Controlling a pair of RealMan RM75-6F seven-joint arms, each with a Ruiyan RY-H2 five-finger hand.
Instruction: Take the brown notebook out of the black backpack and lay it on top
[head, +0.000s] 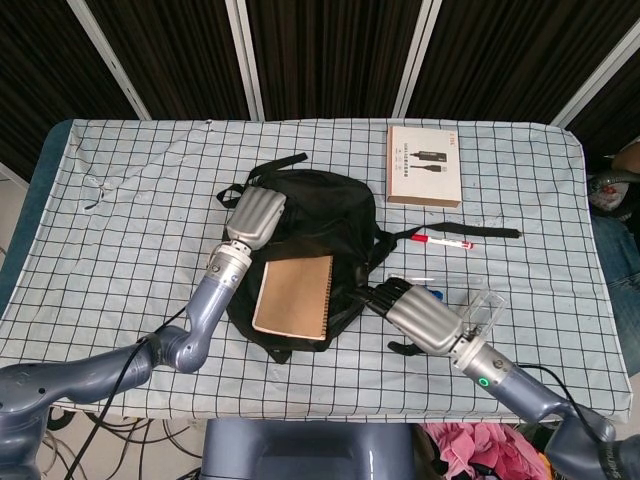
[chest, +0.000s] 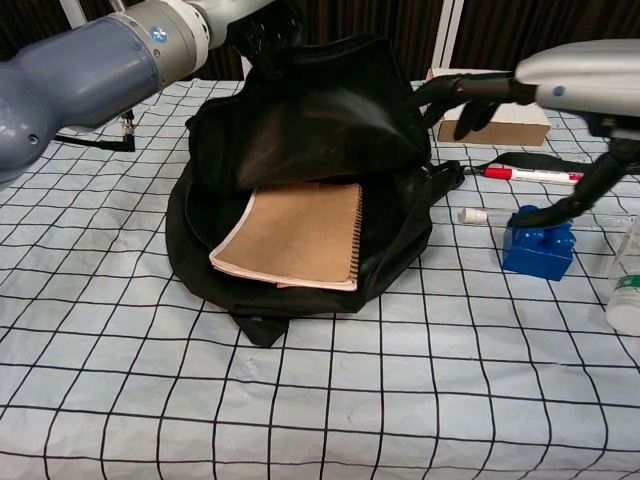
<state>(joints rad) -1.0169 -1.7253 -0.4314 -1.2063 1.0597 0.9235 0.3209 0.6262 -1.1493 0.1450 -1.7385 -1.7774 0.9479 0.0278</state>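
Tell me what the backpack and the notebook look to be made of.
Black backpack: soft woven fabric, probably nylon, with a slight sheen; it folds and slumps. Brown notebook: matte kraft card cover, likely paper, with a wire spiral along its right edge.

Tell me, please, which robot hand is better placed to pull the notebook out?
Probably the right robot hand: open, free, beside the backpack opening, while the left robot hand holds its flap up over the notebook.

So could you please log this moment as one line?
left hand: holds backpack flap up | right hand: open, near opening | notebook: inside
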